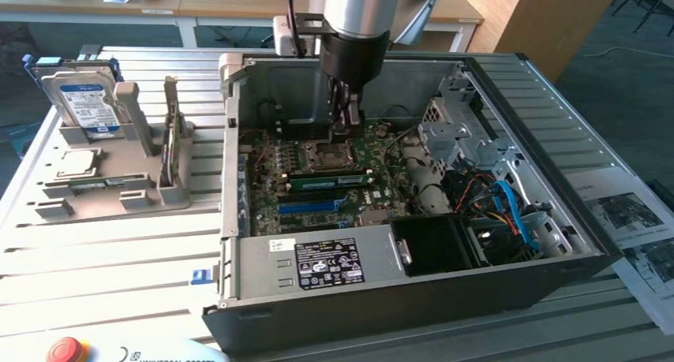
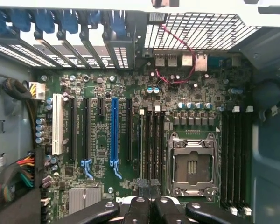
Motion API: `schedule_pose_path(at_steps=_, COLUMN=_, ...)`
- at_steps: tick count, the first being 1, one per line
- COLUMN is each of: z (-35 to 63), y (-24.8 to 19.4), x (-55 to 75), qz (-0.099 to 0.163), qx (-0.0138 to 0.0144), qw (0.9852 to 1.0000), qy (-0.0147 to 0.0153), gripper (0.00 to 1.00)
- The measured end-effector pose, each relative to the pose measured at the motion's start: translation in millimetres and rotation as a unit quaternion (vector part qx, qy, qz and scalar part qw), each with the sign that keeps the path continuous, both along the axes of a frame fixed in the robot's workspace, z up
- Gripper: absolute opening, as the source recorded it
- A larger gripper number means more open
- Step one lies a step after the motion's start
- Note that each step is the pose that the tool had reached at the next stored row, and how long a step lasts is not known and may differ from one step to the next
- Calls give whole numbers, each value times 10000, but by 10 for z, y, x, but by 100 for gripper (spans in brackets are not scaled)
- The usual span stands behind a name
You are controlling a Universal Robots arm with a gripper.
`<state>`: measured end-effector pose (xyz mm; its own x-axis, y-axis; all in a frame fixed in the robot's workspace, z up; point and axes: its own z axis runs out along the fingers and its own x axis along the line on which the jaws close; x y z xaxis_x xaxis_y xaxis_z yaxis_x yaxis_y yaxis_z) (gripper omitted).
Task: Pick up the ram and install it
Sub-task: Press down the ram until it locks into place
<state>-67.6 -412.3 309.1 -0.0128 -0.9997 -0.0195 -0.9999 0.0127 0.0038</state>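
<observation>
Tool [image 1: 346, 113] is down inside the open PC case [image 1: 569, 244], fingers closed, hanging over the motherboard [image 2: 107, 154] near the empty CPU socket [image 2: 192, 163]. Wrist view: closed fingers [image 2: 149, 205] sit right over the memory slots [image 2: 151, 140] beside that socket, and something dark is pinched at the tips, prob. the ram edge-on. Can't confirm that's the stick, tbh.

In the exterior view a green stick [image 1: 331, 181] lies seated across the board just below the socket; could be a ram already in, can't tell which one the task means.

Handling, my read: ram is light, stiff, thin, and fragile at the contacts. Grip the long edges mid-length, keep it upright and square to the slot, else it cocks or skids off the latches.

Surroundings: case lies on its side on a ribbed metal table [image 1: 106, 251]. Towards the exterior view's left, a grey holder rack [image 1: 106, 181] carries a hard drive [image 1: 79, 94] standing up and a silver chip [image 1: 74, 163] lying flat. Paper sheets [image 1: 632, 220] at the exterior view's right, red stop button [image 1: 66, 351] at the near edge. Office desks behind.
</observation>
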Motion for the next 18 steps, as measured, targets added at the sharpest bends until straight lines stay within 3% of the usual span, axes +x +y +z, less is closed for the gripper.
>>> schedule_pose_path(at_steps=7, z=87, y=0, x=1, qz=1, qx=-10, qw=10000, qy=0, gripper=10)
schedule_pose_path(at_steps=18, z=89, y=0, x=0, qz=-5, qx=-11, qw=10000, qy=0, gripper=10)
